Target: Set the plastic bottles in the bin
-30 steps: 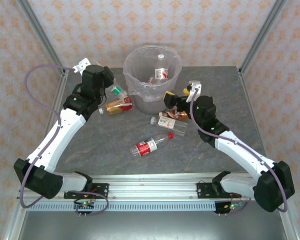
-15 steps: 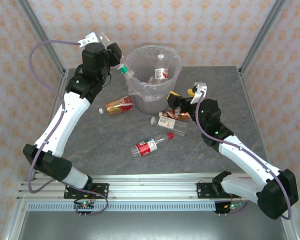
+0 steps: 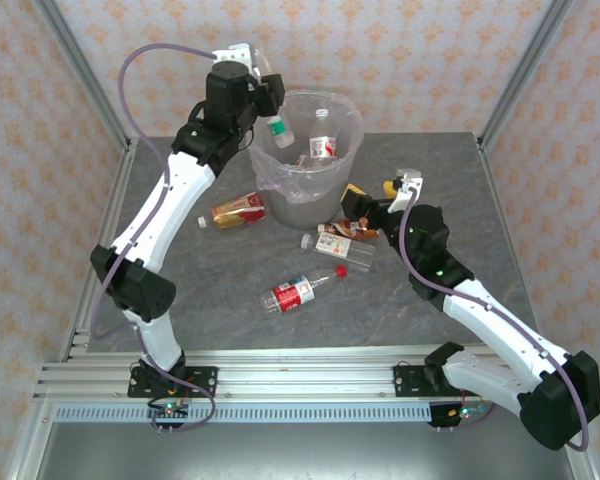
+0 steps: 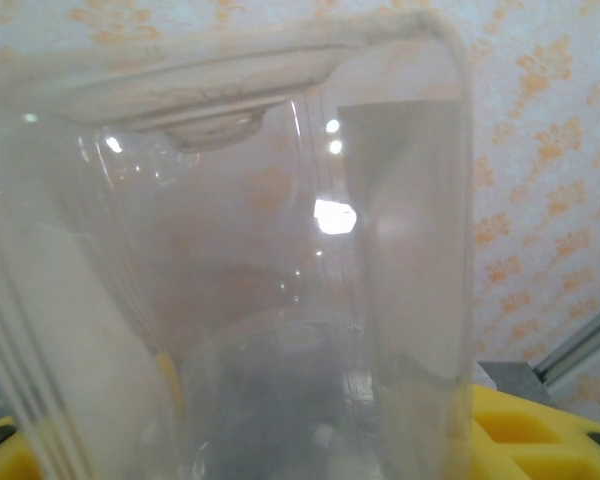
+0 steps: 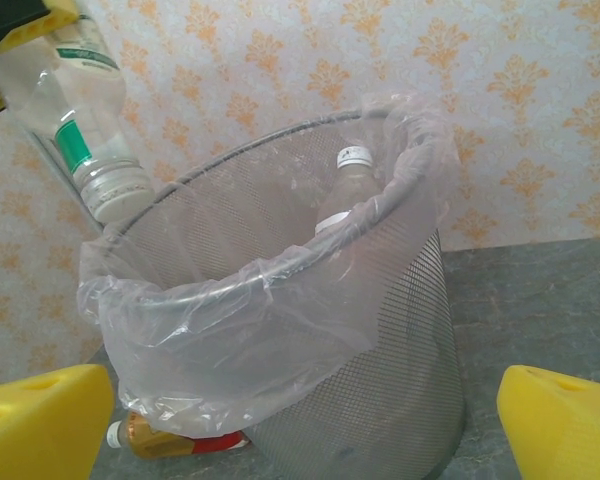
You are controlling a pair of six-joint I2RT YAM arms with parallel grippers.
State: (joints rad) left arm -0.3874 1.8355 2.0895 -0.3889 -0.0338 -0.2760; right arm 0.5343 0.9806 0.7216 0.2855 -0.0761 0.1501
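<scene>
- Plastic bottle with a green band (image 3: 277, 127) hangs cap-down in the left claw (image 3: 265, 92), over the left side of the bin's opening. In the right wrist view, its white cap is above the rim at that side.
- The left claw is clamped on this bottle's body. In the left wrist view, the clear plastic sits right against the lens, with yellow pads (image 4: 540, 430) at the lower corners.
- The bin (image 3: 353, 140) stands at the far middle of the table (image 3: 180, 290). Seen close, it is a wire-mesh basket lined with a crinkly clear bag folded over the rim.
- Inside the bin, a white-capped bottle (image 5: 352, 185) stands nearly upright against the far wall. A red-labelled bottle (image 3: 310, 158) lies lower down beside it.
- An orange-gold bottle (image 3: 238, 210) lies on its side on the table, just beside the bin's left foot, with its white cap pointing left.
- A brown-labelled bottle (image 3: 345, 232) lies near the bin's right foot. A clear bottle (image 3: 338, 247) lies just in front of it, the two nearly parallel.
- A red-label bottle with a red cap (image 3: 298, 292) lies alone in the middle of the table, well apart from the bin and slanted.
- The right claw (image 3: 370, 192) is spread wide and grips nothing. It is just right of the bin and above the brown-labelled bottle, and it faces the bin.
</scene>
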